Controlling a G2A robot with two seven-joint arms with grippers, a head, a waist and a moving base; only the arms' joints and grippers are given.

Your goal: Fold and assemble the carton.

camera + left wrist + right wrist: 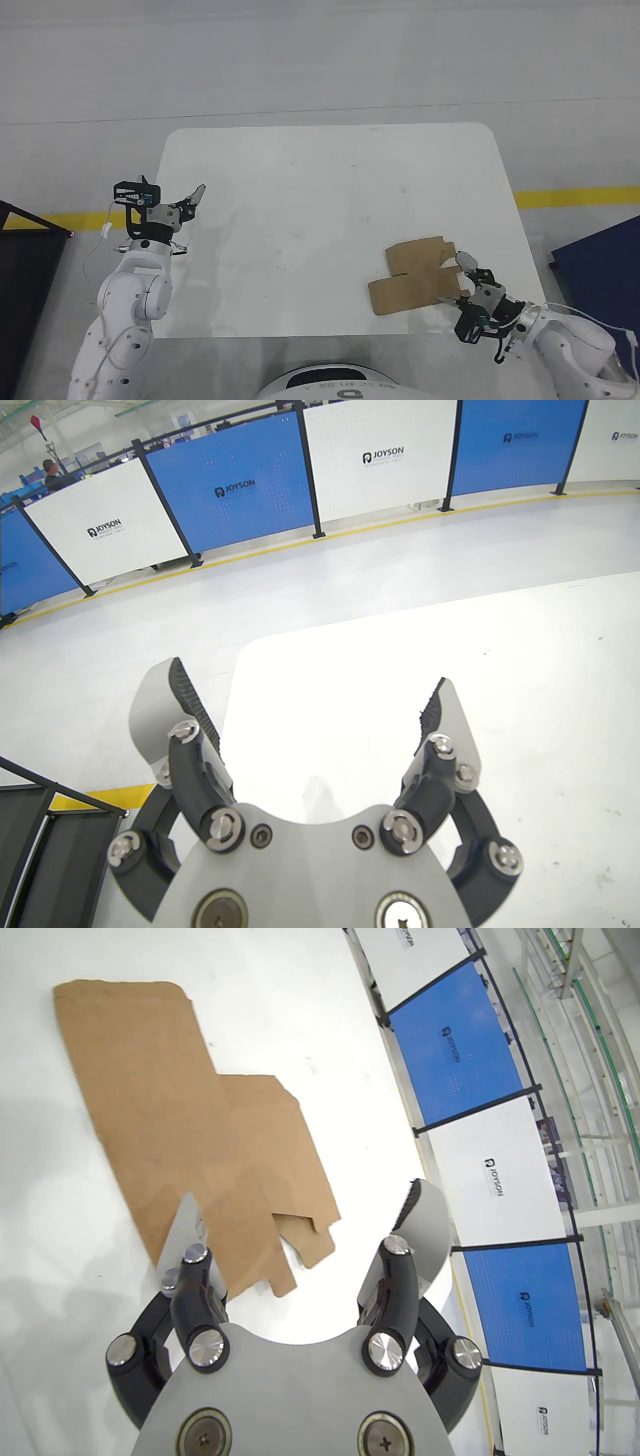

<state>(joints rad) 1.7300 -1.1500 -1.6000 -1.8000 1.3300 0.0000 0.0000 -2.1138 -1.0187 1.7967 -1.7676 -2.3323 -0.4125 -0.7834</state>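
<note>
The carton (420, 277) is a flat piece of brown cardboard. It lies on the white table (330, 180), near the 4 o'clock part of the table top in the top view. It has not been folded up, and no side stands up. Its edge goes in steps, like stairs. In the right wrist view, the carton (190, 1128) has small tabs cut into the end closest to the gripper.

The right gripper (466, 275) sits at the 3 o'clock side of the carton, close to the table's edge. Its 2 fingers are spread wide apart and it holds nothing. In its own wrist view, the right gripper (301, 1190) has 1 finger (187, 1223) over the edge of the carton, and the other finger is off to the side past the carton. I cannot tell if the first finger touches the cardboard.

The left gripper (193, 197) is far from the carton, at the 9 o'clock side of the table. In its own wrist view, the left gripper (308, 674) is spread wide too, with only bare table between its 2 fingers. It holds nothing.

A yellow line (580, 197) runs on the grey floor past the 3 o'clock side of the table. Blue and white fence panels (230, 495) stand behind the table in the left wrist view.
</note>
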